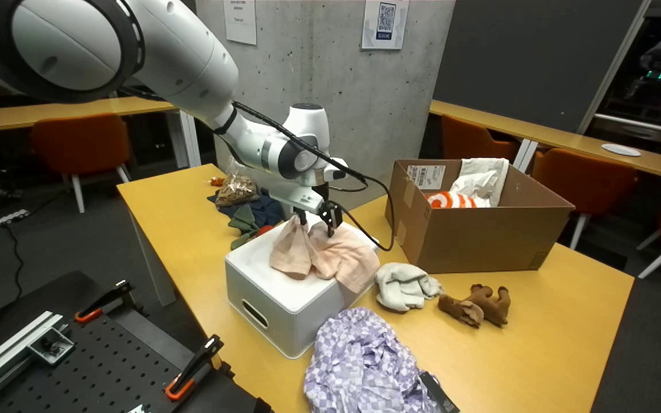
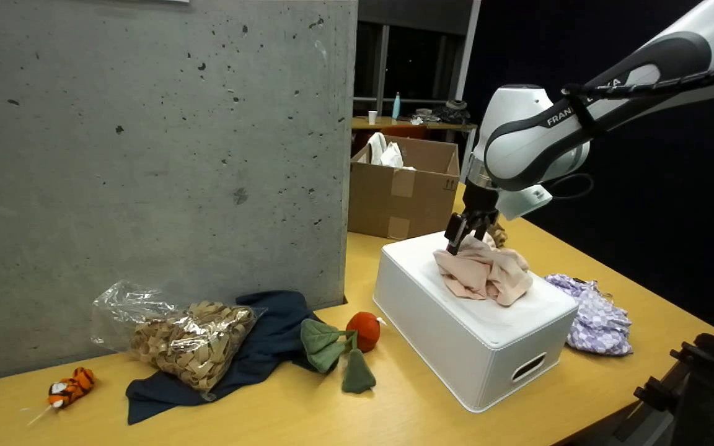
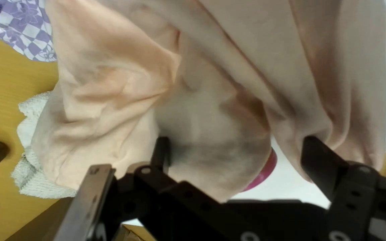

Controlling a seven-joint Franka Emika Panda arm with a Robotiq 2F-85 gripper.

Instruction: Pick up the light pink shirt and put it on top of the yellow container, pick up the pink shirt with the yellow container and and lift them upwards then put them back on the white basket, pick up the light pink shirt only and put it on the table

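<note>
Surroundings of the white basket [image 1: 280,321], with clock positions counted from it in an exterior view. A concrete wall [image 1: 307,63] stands at 12 o'clock; an open cardboard box [image 1: 479,244] rises between 2 and 3; a cream cloth [image 1: 402,284] lies just beside the basket at 3, with a brown plush animal [image 1: 491,304] farther out; a purple-and-white checkered cloth [image 1: 359,367] lies at 5; a clear bag of tan strips [image 1: 237,190] rests on a navy cloth [image 1: 264,209] at 11. A black cable [image 1: 267,121] from the robot arm [image 1: 187,51] loops down, as seen there, at the gap between basket and box. The light pink shirt [image 1: 342,255] lies heaped on the basket's flat top, one fold hanging over its 4 o'clock edge; in the wrist view a magenta curved edge [image 3: 263,172] shows beneath it, the rest of that item hidden. The pincer [image 3: 236,143], entering the wrist view from 6 o'clock, has its jaws wide apart with shirt fabric between them; both overlap the cloth, though whether they press on it cannot be told. In an exterior view, white basket top shows at 9 o'clock from the shirt; the edge of the desk [image 1: 560,332] runs near the basket at 8, a black perforated board [image 1: 107,373] past it; toward 4 the desk surface extends beyond the plush animal.
</note>
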